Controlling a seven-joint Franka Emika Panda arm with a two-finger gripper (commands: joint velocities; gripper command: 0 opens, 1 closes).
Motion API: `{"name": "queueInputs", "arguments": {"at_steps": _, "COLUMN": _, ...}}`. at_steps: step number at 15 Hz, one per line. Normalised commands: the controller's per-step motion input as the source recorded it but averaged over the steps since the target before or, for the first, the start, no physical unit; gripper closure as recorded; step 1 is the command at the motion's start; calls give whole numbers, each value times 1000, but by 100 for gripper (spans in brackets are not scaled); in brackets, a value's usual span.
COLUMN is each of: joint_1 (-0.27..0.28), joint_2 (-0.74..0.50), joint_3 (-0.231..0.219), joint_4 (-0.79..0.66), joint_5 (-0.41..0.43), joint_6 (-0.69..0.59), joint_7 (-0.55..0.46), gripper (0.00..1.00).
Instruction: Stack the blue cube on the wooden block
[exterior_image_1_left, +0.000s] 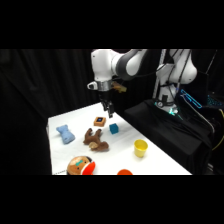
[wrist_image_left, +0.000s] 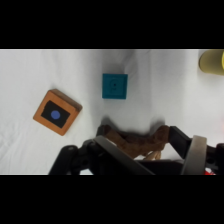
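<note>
Two task things lie near my worktop's (exterior_image_1_left: 150, 162) far edge: the wooden block (exterior_image_1_left: 100, 121) leftmost, the blue cube (exterior_image_1_left: 114, 128) just right of it, apart. Above them hang my jaws; they're open.

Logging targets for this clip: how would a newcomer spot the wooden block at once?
Start at the white table and find the brown plush animal near its middle. Just behind it, towards the far edge, lies the wooden block. Unlike the solid teal blue cube beside it, it is flat and tan, with a dark square on top.
</note>
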Motion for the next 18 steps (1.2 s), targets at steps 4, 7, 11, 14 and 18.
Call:
{"name": "queueInputs", "arguments": {"at_steps": 4, "joint_1": -48, "joint_2": -204, "joint_3": -21, "joint_4": -360, "joint_5": 44, "joint_6": 382, "joint_7": 27, "gripper": 0}}
{"name": "queueInputs", "arguments": {"at_steps": 7, "joint_1": -32, "joint_2": -154, "joint_3": -4, "joint_4": -322, "joint_5": 60, "joint_6": 359, "joint_7": 34, "gripper": 0}}
{"name": "queueInputs", "arguments": {"at_steps": 11, "joint_1": -16, "joint_2": -50, "joint_3": 14, "joint_4": -272, "joint_5": 98, "joint_6": 408, "joint_7": 45, "gripper": 0}}
{"name": "queueInputs", "arguments": {"at_steps": 14, "joint_1": -20, "joint_2": 84, "joint_3": 7, "joint_4": -156, "joint_5": 107, "joint_6": 415, "joint_7": 83, "gripper": 0}}
{"name": "queueInputs", "arguments": {"at_steps": 18, "joint_1": -14, "joint_2": 178, "joint_3": -11, "joint_4": -49, "joint_5": 56, "joint_6": 380, "joint_7": 114, "gripper": 0}}
